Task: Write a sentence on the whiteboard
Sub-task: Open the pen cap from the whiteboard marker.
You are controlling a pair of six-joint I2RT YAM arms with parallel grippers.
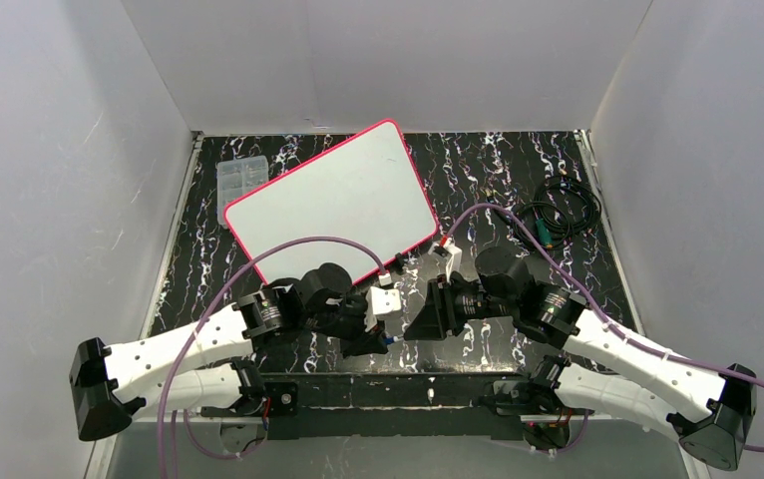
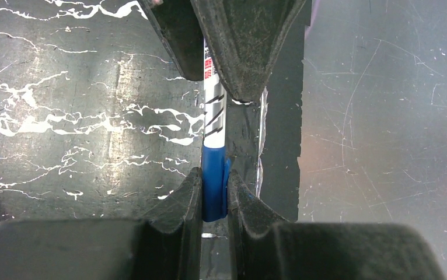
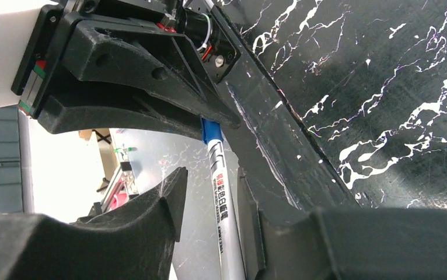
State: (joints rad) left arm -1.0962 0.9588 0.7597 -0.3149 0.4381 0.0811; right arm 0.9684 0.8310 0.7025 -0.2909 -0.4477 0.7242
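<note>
1. Left wrist view: at the bottom of the frame, the left jaws are clenched on the blue cap (image 2: pixel 213 189) of a marker (image 2: pixel 214 116).
2. The right jaws reach in from the top of that frame and straddle the marker's white barrel (image 3: pixel 224 198). In the right wrist view it rests against one finger with a gap to the other, so these jaws are released.
3. Top view: both arms meet at lower centre, over the near edge of the black marbled bench (image 1: pixel 488 170).
4. The whiteboard (image 1: pixel 328 200) lies flat and askew at upper centre, beyond the arms.
5. A clear box (image 1: pixel 241 178) sits just beside its upper left edge, and a cable coil (image 1: pixel 558 215) lies at upper right.
</note>
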